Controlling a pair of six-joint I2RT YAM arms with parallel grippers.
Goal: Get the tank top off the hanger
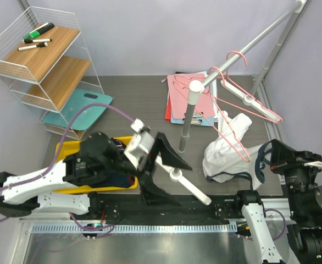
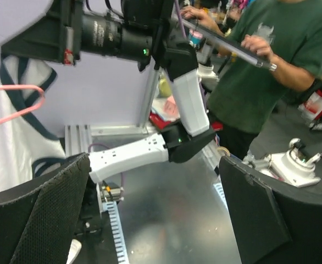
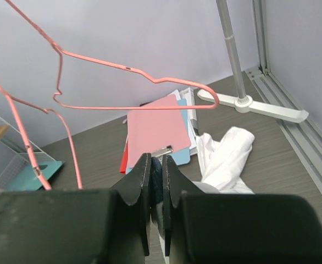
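Observation:
The white tank top (image 1: pixel 225 153) with navy trim droops in a heap on the table at the right, off its pink hanger (image 1: pixel 235 133). My right gripper (image 1: pixel 270 155) is at the garment's right side, shut on its navy trim (image 3: pixel 157 175). The right wrist view shows white cloth (image 3: pixel 227 159) beyond the jaws and pink hanger wire (image 3: pixel 133 87) above them. My left gripper (image 1: pixel 177 184) is open and holds nothing, pointing right toward the rack's base. In the left wrist view the tank top (image 2: pixel 18 143) and the hanger (image 2: pixel 12 104) hang at far left.
A second bare pink hanger (image 1: pixel 250 100) hangs on the slanted metal rail (image 1: pixel 249 41). The rack's upright pole (image 1: pixel 188 115) stands mid-table before pink and blue clipboards (image 1: pixel 186 99). A yellow bin (image 1: pixel 73 148) lies under the left arm. A wire shelf (image 1: pixel 40 60) stands far left. A person (image 2: pixel 271 71) stands beyond the table.

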